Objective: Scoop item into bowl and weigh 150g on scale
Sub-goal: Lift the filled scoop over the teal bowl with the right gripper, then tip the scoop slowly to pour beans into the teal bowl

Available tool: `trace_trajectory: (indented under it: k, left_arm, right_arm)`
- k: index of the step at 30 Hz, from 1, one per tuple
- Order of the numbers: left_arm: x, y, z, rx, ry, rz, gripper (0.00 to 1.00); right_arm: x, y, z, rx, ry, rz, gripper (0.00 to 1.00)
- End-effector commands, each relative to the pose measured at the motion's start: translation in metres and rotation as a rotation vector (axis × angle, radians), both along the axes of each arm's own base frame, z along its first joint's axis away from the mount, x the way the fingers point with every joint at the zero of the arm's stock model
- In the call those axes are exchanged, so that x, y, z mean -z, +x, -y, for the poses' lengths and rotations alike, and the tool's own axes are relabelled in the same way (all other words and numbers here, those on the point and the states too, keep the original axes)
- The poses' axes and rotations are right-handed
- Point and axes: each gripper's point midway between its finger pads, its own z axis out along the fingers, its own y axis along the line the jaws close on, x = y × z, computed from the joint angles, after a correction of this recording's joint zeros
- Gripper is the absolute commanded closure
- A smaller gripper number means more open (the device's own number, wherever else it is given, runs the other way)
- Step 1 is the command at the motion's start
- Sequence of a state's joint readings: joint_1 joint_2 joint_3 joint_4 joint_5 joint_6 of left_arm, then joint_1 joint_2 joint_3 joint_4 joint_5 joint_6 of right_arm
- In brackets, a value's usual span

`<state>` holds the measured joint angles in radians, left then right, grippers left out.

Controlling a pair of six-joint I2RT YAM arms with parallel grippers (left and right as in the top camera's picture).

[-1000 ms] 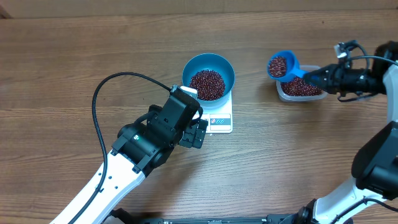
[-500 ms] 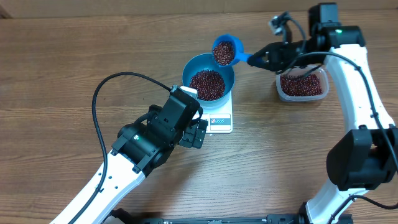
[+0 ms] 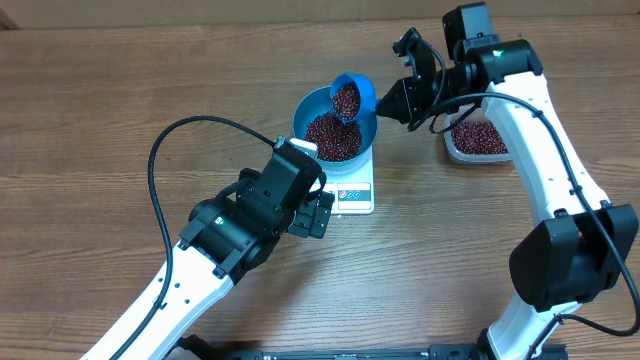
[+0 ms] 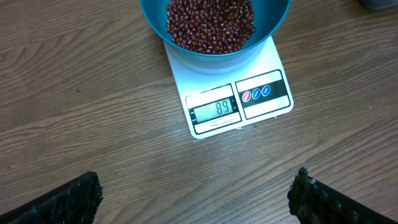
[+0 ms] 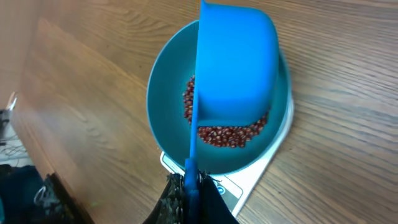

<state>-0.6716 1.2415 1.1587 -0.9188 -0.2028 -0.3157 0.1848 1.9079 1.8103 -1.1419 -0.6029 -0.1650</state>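
Right fingers (image 3: 392,104) clamped a small blue scoop (image 3: 350,96) tipped over the round blue bowl (image 3: 299,118) of red-brown beans (image 3: 330,135) on a white square scale (image 3: 357,195); left fingers (image 4: 69,198) apart.

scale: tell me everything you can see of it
The scale is a small, flat, white square, plastic by the look of it, lying flat on the wooden table. Its near strip has an LCD reading 89, with a dark panel beside it holding three round buttons, one red and two blue. The blue bowl of beans sits on its platform and covers most of it. The left gripper hangs open short of the scale, not touching.
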Motion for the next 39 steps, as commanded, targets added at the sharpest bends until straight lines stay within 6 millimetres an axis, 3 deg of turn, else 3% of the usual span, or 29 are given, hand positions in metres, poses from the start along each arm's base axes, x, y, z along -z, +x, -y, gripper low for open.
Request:
trace_trajectory:
  k: [1, 17, 30, 39]
  left_arm:
    - [-0.013, 0.004, -0.001, -0.011, -0.021, 0.033, 0.0]
    - [-0.013, 0.004, -0.001, -0.011, -0.021, 0.033, 0.0]
    - [-0.013, 0.004, -0.001, -0.011, -0.021, 0.033, 0.0]
    - [-0.013, 0.004, -0.001, -0.011, -0.021, 0.033, 0.0]
  right_arm:
    - [-0.025, 0.002, 0.002, 0.016, -0.002, 0.062, 0.96]
    - [-0.024, -0.001, 0.003, 0.016, -0.007, 0.046, 0.96]
    - [-0.016, 0.0, -0.001, -0.01, -0.128, 0.106, 0.96]
    - [-0.033, -0.002, -0.011, -0.026, -0.144, 0.183, 0.96]
